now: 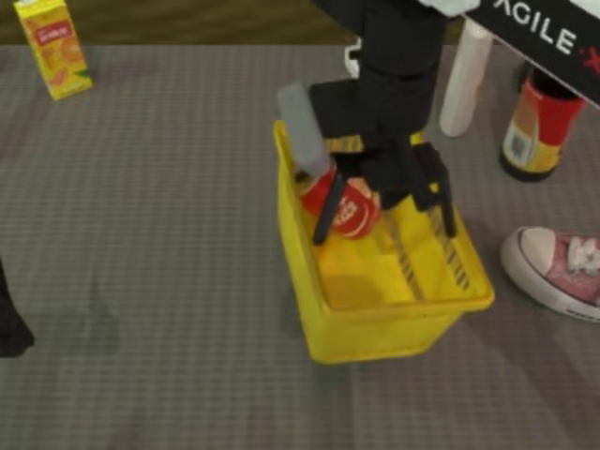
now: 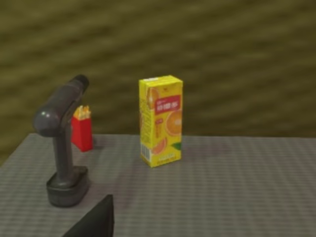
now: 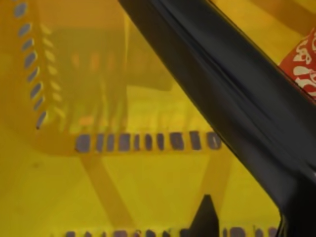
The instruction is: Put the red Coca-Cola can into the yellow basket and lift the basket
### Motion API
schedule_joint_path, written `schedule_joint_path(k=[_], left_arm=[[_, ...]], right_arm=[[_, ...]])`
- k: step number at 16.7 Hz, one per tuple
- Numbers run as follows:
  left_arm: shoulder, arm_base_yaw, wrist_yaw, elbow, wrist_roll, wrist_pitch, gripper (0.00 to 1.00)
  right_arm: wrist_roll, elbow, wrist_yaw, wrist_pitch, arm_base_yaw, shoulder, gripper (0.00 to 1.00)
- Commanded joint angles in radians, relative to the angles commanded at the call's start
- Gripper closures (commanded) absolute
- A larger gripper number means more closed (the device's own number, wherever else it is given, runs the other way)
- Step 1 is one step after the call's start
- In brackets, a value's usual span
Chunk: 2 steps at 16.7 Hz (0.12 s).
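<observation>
Glossy yellow plastic basket [image 1: 356, 337], matt woven-look table [image 1: 141, 281], shiny red can [image 1: 347, 208]

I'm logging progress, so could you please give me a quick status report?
Right gripper over basket, at the can. Can inside basket. Left arm parked at table's left. Nothing in the way.
</observation>
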Motion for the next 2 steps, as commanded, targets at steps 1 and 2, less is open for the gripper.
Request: schedule_joint_path(k=[1, 2], left_arm=[[0.000, 0.000, 0.000, 0.000, 0.000, 0.000, 0.00], [0.000, 0.000, 0.000, 0.000, 0.000, 0.000, 0.00]], right_arm=[[-0.003, 0.014, 0.000, -0.015, -0.003, -0.003, 1.00], [-0.004, 0.018, 0.000, -0.019, -0.004, -0.004, 1.00]])
